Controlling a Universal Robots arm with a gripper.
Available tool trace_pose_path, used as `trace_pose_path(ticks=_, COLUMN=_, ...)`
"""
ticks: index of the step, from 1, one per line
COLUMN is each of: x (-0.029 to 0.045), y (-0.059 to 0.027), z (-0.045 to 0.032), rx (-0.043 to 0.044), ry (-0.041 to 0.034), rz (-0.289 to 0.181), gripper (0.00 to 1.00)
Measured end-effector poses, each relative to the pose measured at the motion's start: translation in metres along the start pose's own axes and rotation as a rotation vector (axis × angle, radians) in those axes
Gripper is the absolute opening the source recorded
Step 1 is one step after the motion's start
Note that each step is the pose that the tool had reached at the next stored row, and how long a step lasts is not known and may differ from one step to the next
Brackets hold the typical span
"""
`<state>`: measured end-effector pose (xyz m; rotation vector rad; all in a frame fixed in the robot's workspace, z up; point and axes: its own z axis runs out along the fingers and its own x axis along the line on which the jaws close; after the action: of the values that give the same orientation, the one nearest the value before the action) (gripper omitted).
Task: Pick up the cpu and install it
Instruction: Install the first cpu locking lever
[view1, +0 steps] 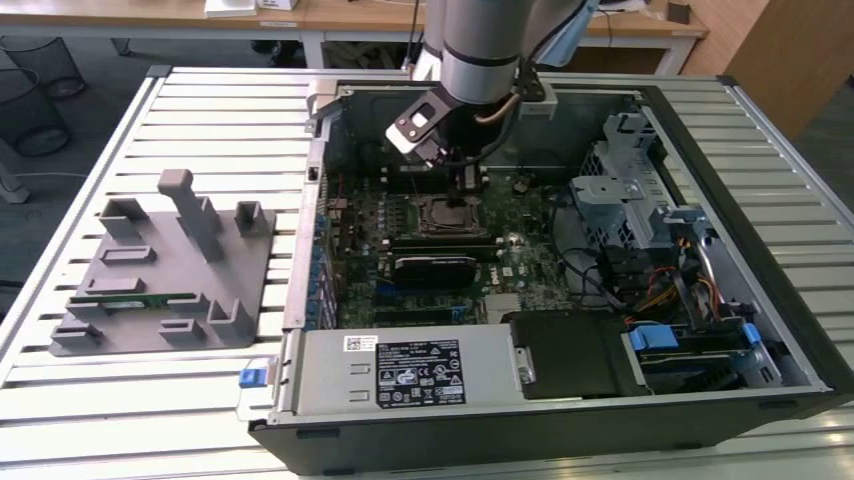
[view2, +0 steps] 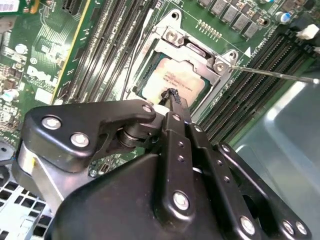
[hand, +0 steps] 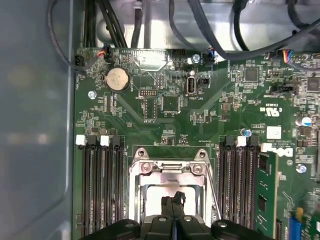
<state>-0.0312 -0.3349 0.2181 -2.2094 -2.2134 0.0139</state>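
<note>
The cpu (view2: 176, 79) is a pale silver square lying flat inside the metal socket frame (view2: 200, 54) on the green motherboard. In the first wrist view the cpu (hand: 152, 196) sits under the socket frame (hand: 170, 167). My gripper (view2: 170, 94) is shut, its two black fingers pressed together with nothing between them. The tips stand right over the cpu's top near one edge; whether they touch it I cannot tell. In the exterior view my gripper (view1: 467, 182) hangs inside the open computer case, just above the socket (view1: 446, 213).
A thin socket lever (view2: 275, 73) sticks out beside the frame. Black memory slots (hand: 102, 190) flank the socket, and a green memory stick (hand: 265, 195) stands in one. Cables (hand: 200, 30) run along the case wall. A grey fixture (view1: 167, 270) rests on the slatted table at the exterior view's left.
</note>
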Motion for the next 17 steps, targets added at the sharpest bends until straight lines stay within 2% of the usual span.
trace_pose_path(ticks=7, x=0.0001, y=-0.0004, z=-0.0190, rx=-0.0062, ry=-0.0001, rz=0.000, gripper=0.11)
trace_pose_path(ticks=17, x=0.0002, y=-0.0032, z=-0.0505, rx=-0.0234, ry=-0.0002, rz=0.000, gripper=0.11)
